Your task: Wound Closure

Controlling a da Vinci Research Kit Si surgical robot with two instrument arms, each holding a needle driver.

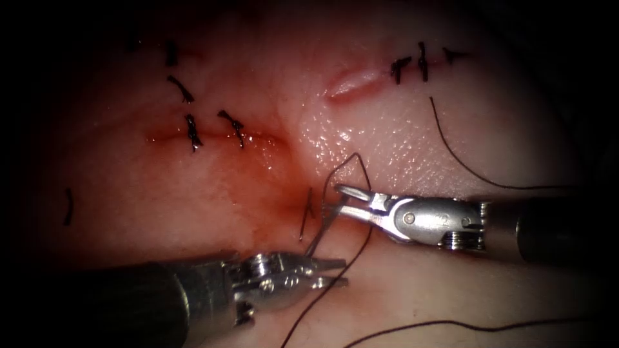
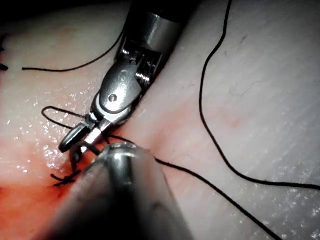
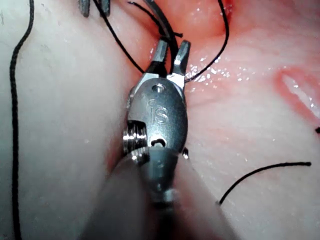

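On the tissue, the cut is wet with red fluid. A fresh stitch with a short dark tail sits on the cut. My right tool comes in from the right. Its jaws stand open just right of that stitch, and dark thread runs between them. The same open jaws straddle the curved needle beside the knot. The needle stretches from between those jaws down to my left tool. That tool's jaws are parted, and I cannot tell whether they touch the needle. Dark thread trails past its tips.
Finished stitches cross the cut further left. Others close a second cut at upper right, whose left end gapes. Loose thread curves across the right side, and more thread lies along the near edge.
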